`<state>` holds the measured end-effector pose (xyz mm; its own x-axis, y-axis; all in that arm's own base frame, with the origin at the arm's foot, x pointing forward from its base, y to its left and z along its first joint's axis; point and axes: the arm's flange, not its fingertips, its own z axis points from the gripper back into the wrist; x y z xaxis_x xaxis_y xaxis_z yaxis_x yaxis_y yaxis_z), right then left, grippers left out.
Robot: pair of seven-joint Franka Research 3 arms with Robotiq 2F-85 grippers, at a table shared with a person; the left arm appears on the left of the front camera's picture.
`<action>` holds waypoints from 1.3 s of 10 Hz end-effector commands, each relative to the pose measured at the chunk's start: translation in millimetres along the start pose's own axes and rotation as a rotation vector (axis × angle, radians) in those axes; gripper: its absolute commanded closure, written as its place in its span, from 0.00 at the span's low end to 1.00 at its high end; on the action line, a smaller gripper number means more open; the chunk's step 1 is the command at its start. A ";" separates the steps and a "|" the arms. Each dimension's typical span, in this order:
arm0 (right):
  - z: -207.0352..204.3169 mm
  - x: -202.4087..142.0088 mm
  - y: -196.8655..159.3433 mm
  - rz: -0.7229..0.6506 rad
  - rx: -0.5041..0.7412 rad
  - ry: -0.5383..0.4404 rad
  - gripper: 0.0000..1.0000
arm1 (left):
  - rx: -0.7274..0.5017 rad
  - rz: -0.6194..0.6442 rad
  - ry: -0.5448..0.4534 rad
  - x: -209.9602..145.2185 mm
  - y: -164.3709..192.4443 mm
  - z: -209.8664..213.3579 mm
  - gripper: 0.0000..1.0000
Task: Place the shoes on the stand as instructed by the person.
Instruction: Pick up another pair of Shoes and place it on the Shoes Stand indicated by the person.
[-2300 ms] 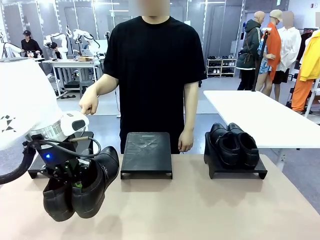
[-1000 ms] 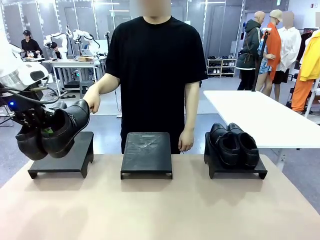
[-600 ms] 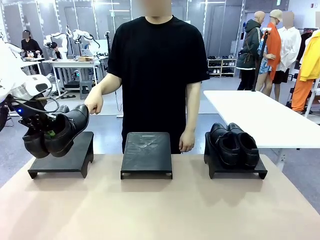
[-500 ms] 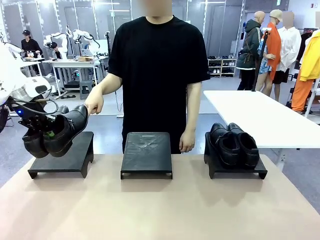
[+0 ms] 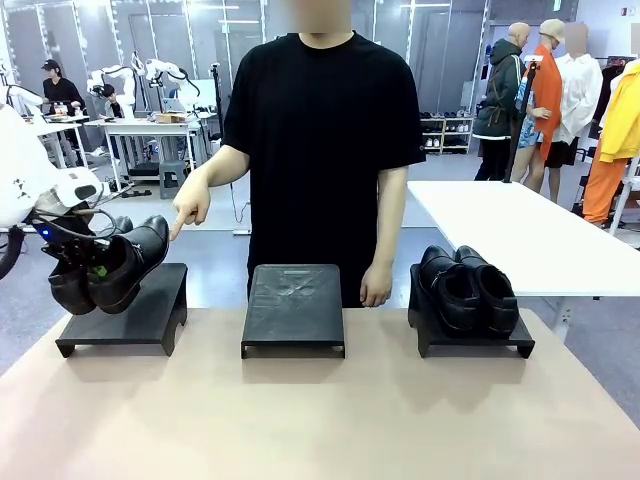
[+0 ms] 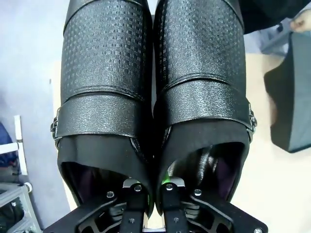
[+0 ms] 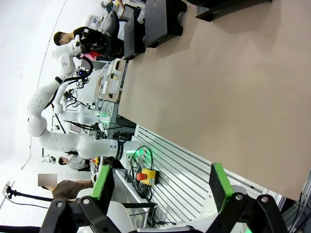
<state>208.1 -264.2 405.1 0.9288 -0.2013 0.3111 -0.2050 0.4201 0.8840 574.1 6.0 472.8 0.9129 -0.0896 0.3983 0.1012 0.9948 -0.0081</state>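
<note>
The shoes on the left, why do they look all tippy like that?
That pair of shoes isn't set down yet. The left gripper pinches both by their inner sides and holds them tilted, toes up, above the left stand. The other pair sits flat on the right stand.

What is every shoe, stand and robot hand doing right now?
Left gripper: shut on the held shoes, fingers pinching their inner sides.
Held shoes: in the air above the left stand, toes tilted up.
Left stand: bare on top.
Middle stand: bare on top.
Right stand: holds the other shoes.
Other shoes: resting side by side.
Right gripper: open, holding nothing.
Person's hand: pointing down at the left stand.
</note>
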 end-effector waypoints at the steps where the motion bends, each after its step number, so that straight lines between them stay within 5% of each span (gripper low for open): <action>1: 2.5 -0.8 2.8 0.007 0.001 0.006 0.00 | -0.004 -0.023 -0.018 18.8 9.3 -6.5 0.93; 11: 2.5 -0.8 2.8 0.007 0.001 0.006 0.00 | -0.017 -0.015 0.008 7.1 2.4 -55.9 0.89; 12: 2.5 -0.8 2.8 0.007 0.001 0.006 0.00 | -0.013 -0.017 0.014 6.3 2.2 -56.9 0.56; 13: 2.5 -0.8 2.8 0.007 0.001 0.006 0.00 | -0.010 -0.019 0.010 6.5 2.3 -58.2 0.36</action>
<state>208.1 -264.2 405.1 0.9288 -0.2013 0.3110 -0.2050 0.4201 0.8840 600.4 1.7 420.0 0.9317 -0.0962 0.3501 0.1076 0.9941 -0.0133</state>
